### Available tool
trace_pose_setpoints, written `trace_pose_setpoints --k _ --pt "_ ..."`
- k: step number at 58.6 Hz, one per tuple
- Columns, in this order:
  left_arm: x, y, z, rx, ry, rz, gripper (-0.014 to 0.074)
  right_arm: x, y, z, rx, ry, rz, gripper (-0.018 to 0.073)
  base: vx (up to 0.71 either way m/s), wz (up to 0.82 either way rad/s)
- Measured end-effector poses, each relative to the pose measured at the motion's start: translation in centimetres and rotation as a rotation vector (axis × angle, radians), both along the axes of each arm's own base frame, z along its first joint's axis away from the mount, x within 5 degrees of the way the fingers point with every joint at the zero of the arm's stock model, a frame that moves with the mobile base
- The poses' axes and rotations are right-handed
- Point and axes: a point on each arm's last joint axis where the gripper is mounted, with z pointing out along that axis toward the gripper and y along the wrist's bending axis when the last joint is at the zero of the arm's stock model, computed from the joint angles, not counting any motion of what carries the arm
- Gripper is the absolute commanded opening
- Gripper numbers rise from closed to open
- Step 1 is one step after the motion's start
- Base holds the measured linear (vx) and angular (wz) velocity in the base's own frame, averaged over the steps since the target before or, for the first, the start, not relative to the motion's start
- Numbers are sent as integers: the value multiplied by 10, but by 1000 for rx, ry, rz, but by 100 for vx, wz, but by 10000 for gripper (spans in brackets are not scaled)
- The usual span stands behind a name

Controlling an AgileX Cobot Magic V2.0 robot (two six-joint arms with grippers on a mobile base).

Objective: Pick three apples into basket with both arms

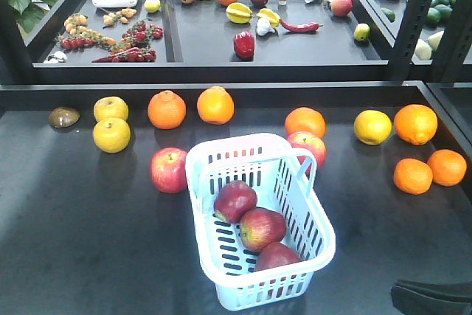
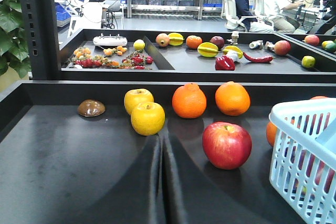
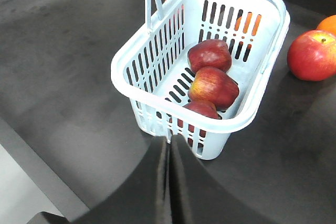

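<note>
Three apples (image 1: 258,226) sit in the basket (image 1: 221,154), lined up in a row along its slotted bottom: one toward the far end, one mid, one at the near end, each touching the next. Basket's pale blue, resting on the dark tabletop (image 1: 74,226), angled a bit, one loop handle (image 1: 310,164) up on the far right corner.

Outside the basket: a red apple (image 1: 169,170) just beside its left wall, another red apple (image 1: 310,145) right behind the handle. Two oranges (image 1: 190,107) sit farther back, w/ two yellow fruits (image 1: 111,123) and a brown lump (image 1: 64,116) off to the left. More oranges (image 1: 428,153) and a yellow fruit (image 1: 372,126) well apart on the right.

Left gripper (image 2: 161,182): fingers pressed together, nothing between them, low over the tabletop, red apple near on its right. Right gripper (image 3: 169,182): fingers together too, empty, hanging off to the right of the basket's near end.

Back trays (image 1: 221,42) carry mixed fruit & veg.
</note>
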Motion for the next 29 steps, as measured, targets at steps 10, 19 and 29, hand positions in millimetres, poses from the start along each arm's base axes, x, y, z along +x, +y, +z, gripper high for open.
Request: trace_pose_setpoints --k 10,19,29 --pt "0 0 0 0 0 0 -6 0 0 0 0 0 0 -6 0 0" --pt "0 0 0 -1 0 0 -6 0 0 0 0 0 0 -6 0 0" --pt "0 0 0 -2 0 0 -6 0 -1 -2 -15 -4 -3 -6 0 0"
